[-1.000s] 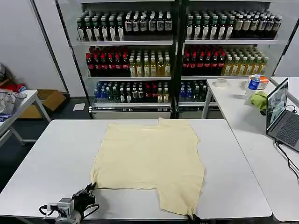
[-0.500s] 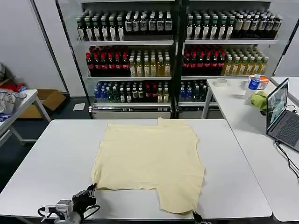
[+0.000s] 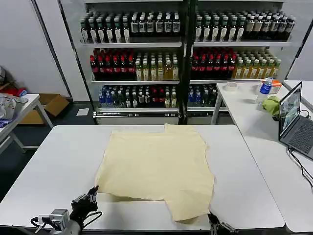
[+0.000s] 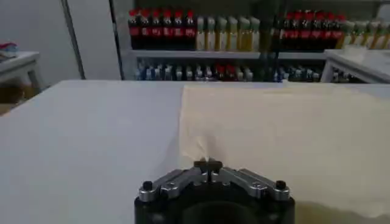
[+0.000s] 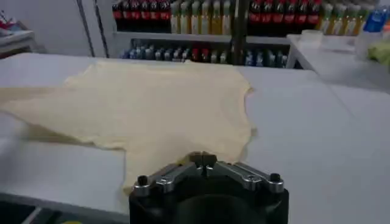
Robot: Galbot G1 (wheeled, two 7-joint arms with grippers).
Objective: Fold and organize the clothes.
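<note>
The clothes are one pale cream-yellow garment spread flat in the middle of the white table. My left gripper is at its near left corner, fingers shut, and the cloth rises in a small peak right at the tips. At the near right flap sits my right gripper, also shut, with the garment starting at its fingertips. A shadow runs under the near hem.
A second table on the right carries a laptop, a green cloth and a blue bottle. Shelves of bottles stand behind. A small table is at the far left. Bare tabletop flanks the garment.
Both grippers have come up slightly at the near hem. The near left corner and the right flap have shifted a little away from the table's front edge.
</note>
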